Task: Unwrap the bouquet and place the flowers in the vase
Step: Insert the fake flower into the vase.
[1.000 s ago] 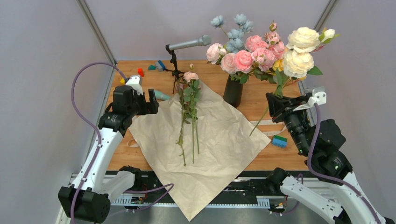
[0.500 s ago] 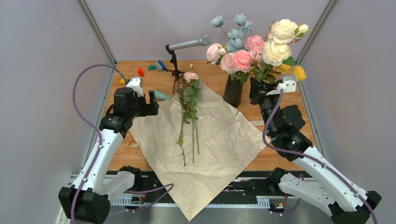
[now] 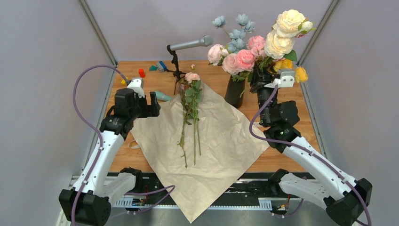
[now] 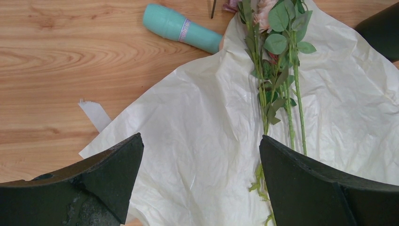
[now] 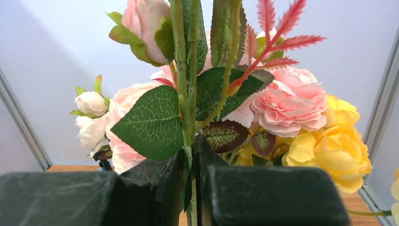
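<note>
Two robot arms, the left arm (image 3: 101, 157) and the right arm (image 3: 315, 162), are built of smooth white tubular links with chunky black joint housings. A purple cable (image 3: 73, 101) loops along each. A small white bracket (image 3: 286, 77) sits at each wrist. The left pincer (image 4: 201, 181) and right pincer (image 5: 190, 162) have matte black, wedge-shaped fingers (image 4: 106, 181).

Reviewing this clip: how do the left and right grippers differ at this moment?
The left gripper stands wide open with nothing between its fingers; the right gripper is shut on flower stems. The left one hangs over the paper's left edge, facing down at it; the right one is raised beside the vase, among the blooms. Both are black two-finger grippers.
</note>
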{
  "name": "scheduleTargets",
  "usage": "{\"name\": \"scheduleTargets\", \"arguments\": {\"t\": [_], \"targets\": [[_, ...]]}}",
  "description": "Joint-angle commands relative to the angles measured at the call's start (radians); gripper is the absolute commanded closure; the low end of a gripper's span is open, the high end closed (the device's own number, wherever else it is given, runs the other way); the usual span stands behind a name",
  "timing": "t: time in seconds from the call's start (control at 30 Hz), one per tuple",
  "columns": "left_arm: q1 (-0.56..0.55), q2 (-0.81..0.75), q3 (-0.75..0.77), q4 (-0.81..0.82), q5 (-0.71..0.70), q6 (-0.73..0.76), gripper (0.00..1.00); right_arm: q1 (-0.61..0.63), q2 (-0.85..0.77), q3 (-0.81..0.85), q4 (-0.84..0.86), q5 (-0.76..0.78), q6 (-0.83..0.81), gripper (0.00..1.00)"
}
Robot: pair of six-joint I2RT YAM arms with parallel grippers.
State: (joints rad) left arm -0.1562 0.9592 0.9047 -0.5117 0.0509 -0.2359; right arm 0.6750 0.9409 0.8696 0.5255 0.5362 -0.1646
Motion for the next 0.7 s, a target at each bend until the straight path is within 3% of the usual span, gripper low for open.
{"name": "scheduleTargets", "arguments": {"t": [0.0,0.67], "targets": [[0.004,-0.020,-0.001,0.038,0.004,0.021,0.00,-0.020,0.023,0.024,0.129,-0.024,-0.041,1.00],[0.004,-0.022,-0.006,0.041,0.017,0.018,0.00,-0.057,0.103,0.114,0.168,-0.047,0.007,1.00]]}}
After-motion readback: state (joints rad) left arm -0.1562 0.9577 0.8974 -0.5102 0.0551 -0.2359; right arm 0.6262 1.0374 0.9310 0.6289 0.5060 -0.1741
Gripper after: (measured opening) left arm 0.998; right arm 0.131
